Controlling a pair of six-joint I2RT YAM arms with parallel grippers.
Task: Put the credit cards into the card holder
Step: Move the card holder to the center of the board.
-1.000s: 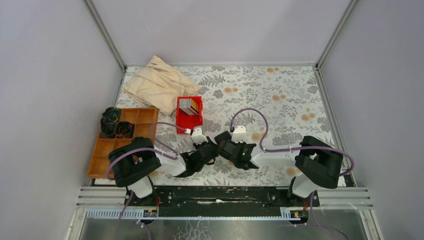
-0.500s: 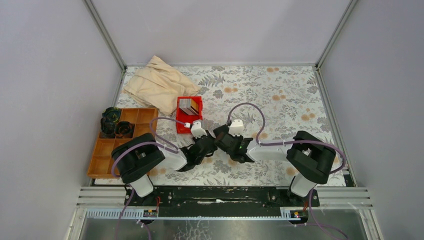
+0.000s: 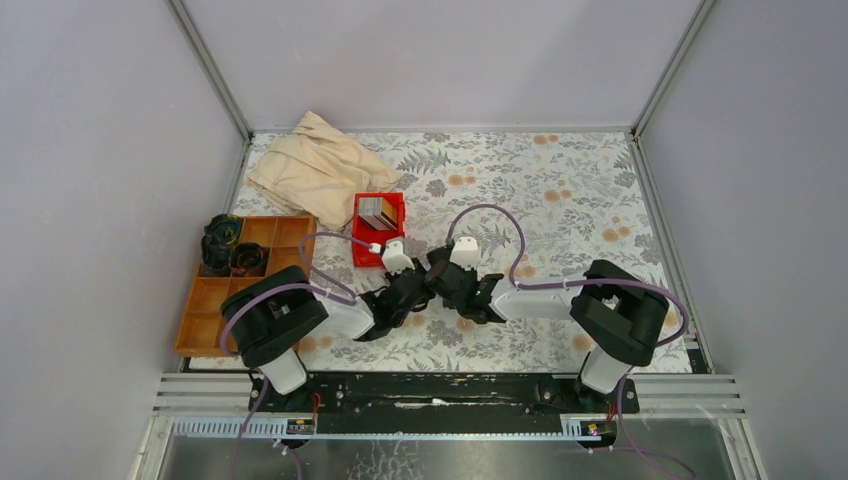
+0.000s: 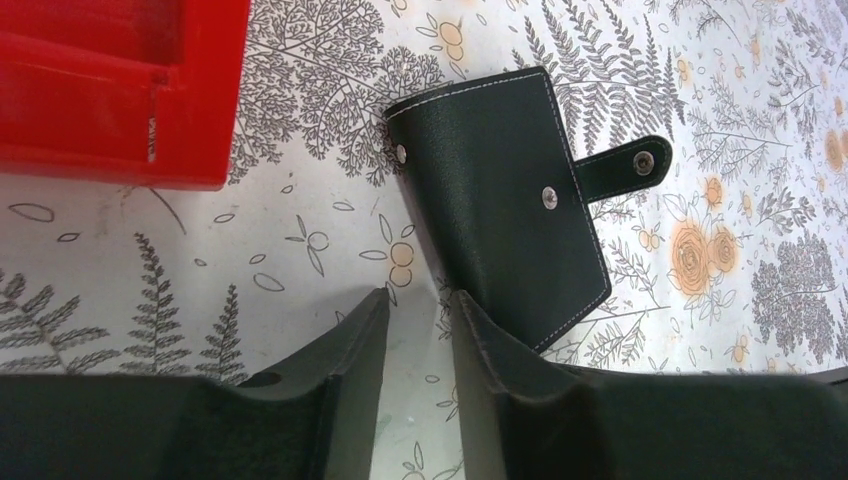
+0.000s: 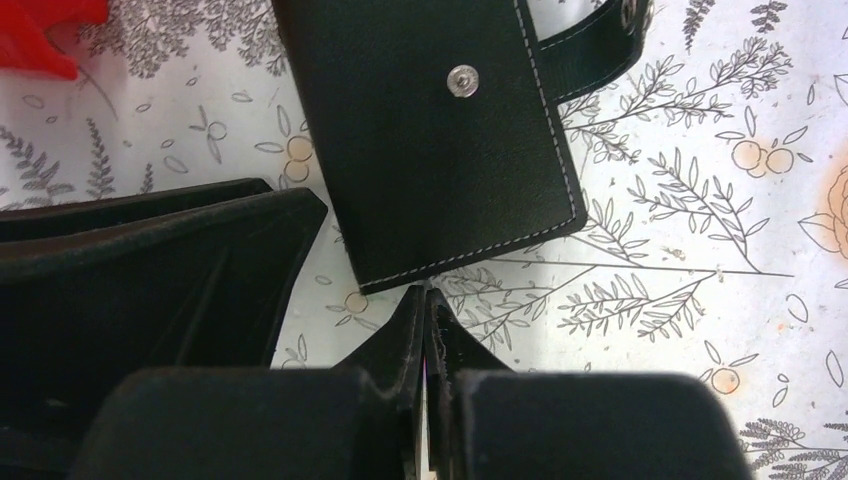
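The card holder [image 4: 500, 200] is a black wallet lying folded on the floral table, its clasp tab [image 4: 625, 165] unsnapped and sticking out to the right. My left gripper [image 4: 420, 295] stands just before its near left corner, open a little, with only tablecloth in the gap. The right fingertip [image 4: 470, 310] lies against the wallet's edge. My right gripper [image 5: 424, 292] is shut, its tips at the near edge of the card holder [image 5: 440, 130]. The credit cards [image 3: 376, 212] stand in a stack inside the red bin [image 3: 379, 228]. In the top view both grippers hide the wallet.
The red bin's wall [image 4: 110, 90] sits close to the left of the wallet. A brown compartment tray [image 3: 215, 300] holding dark objects [image 3: 222, 245] lies at the left edge. Crumpled beige cloth [image 3: 315, 170] covers the far left corner.
Both arms have shifted away from the bases and towards each other, the right gripper moving left up to the left one. The left jaws have parted slightly.
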